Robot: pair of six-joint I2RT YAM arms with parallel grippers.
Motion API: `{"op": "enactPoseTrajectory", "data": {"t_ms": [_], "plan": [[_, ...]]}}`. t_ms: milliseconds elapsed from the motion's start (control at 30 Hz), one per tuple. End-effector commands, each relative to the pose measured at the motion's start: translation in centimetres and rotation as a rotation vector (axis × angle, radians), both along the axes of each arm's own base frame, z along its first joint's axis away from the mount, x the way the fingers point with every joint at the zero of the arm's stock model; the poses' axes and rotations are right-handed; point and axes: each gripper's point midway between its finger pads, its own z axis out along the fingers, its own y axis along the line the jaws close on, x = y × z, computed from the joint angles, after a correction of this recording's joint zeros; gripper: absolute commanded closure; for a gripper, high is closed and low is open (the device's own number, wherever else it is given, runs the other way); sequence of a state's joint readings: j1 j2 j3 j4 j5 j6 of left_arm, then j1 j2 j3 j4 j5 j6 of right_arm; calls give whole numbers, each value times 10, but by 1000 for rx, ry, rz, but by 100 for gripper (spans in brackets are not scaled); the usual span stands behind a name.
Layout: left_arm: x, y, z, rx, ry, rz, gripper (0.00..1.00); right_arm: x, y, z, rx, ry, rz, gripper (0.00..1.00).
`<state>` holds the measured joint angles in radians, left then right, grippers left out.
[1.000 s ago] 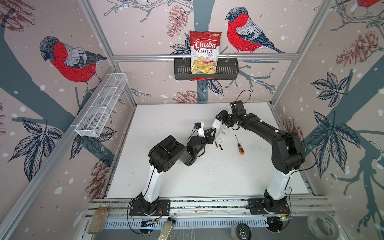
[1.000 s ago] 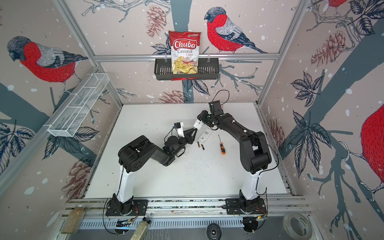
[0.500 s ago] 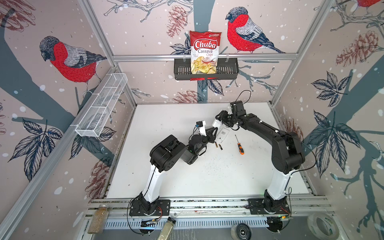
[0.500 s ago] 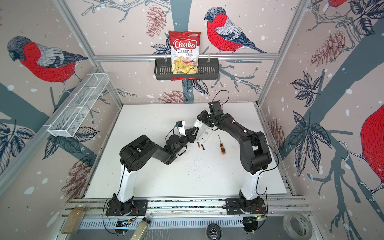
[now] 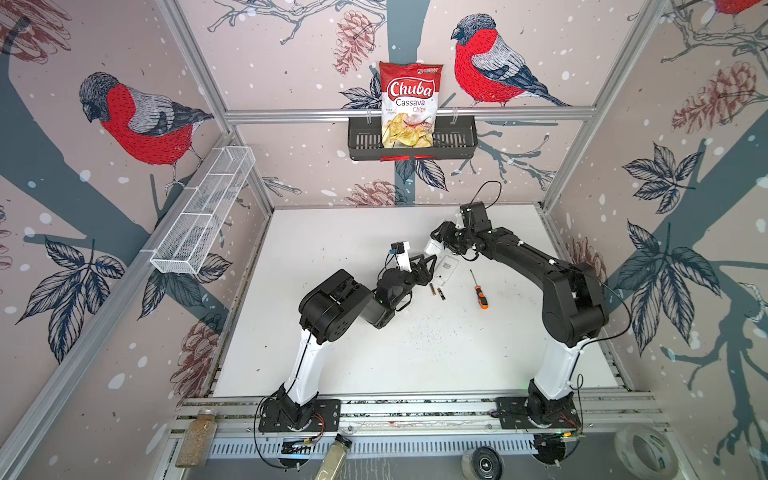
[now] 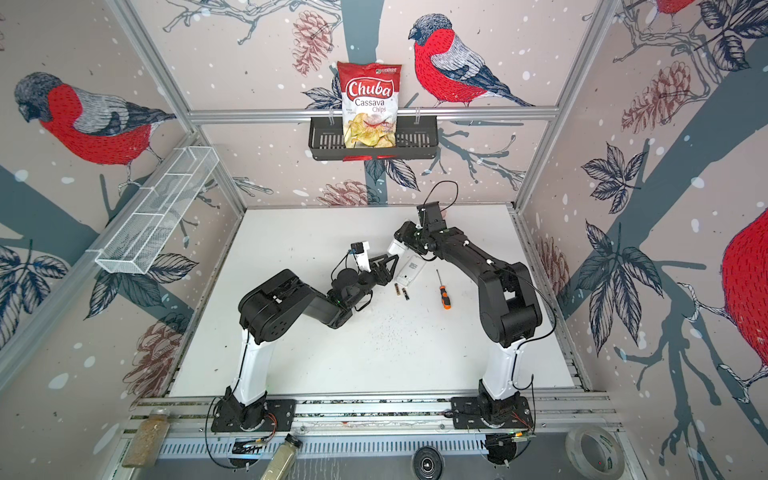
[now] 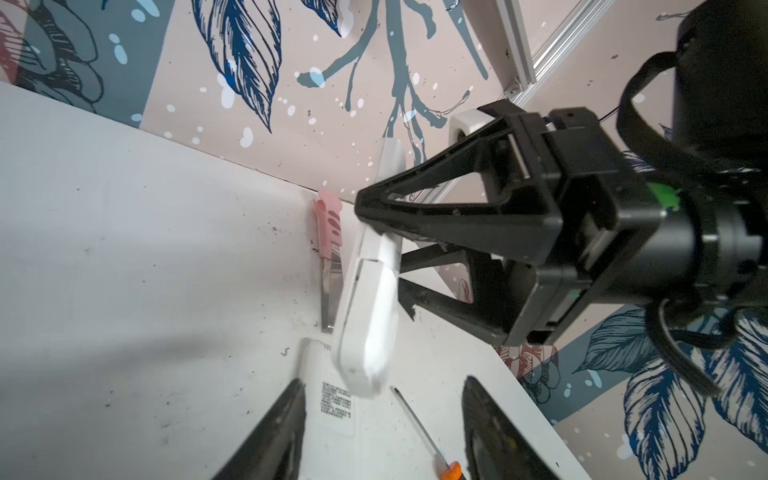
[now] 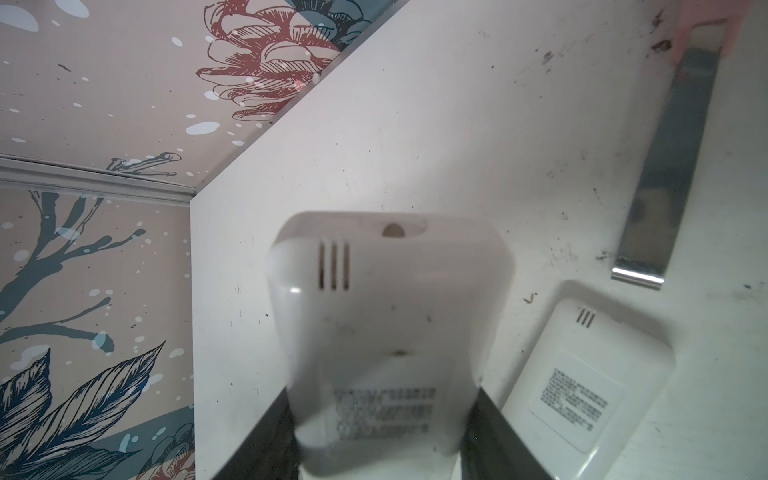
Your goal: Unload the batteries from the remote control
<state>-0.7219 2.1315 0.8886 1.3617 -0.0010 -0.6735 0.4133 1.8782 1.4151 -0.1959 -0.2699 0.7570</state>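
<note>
1. Two batteries [image 5: 432, 289] lie side by side on the table [image 5: 415, 353], just beside the near end of the flat remote [image 5: 445, 268].
2. Right gripper [image 8: 382, 392] is clamped on a second remote [image 8: 386, 316], raised just beyond the flat remote's far end.
3. Left gripper [image 6: 390, 271] sits just left of the flat remote, jaws wide and empty.
4. Screwdriver [image 5: 480, 295] lies near the flat remote, on its right.

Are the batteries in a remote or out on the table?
Out: in a top view two batteries lie loose on the table, beside the remote lying there. Whether more sit inside it cannot be told.
</note>
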Motion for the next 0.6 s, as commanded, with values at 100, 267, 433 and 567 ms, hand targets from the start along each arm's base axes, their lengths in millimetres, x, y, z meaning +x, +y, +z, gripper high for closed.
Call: {"op": "enactPoseTrajectory", "data": {"t_ms": [100,267,433,567], "plan": [[7,6,-3,6,20,45,38,-1,6,10,7,-30,18,82],[17,2,-1,-7,18,44,43,-5,11,9,6,-29,30,82],[24,-3,2,-17,15,37,53,-6,12,8,7,-27,31,82],[25,-3,2,-19,17,37,64,-6,10,11,8,-34,29,82]]}}
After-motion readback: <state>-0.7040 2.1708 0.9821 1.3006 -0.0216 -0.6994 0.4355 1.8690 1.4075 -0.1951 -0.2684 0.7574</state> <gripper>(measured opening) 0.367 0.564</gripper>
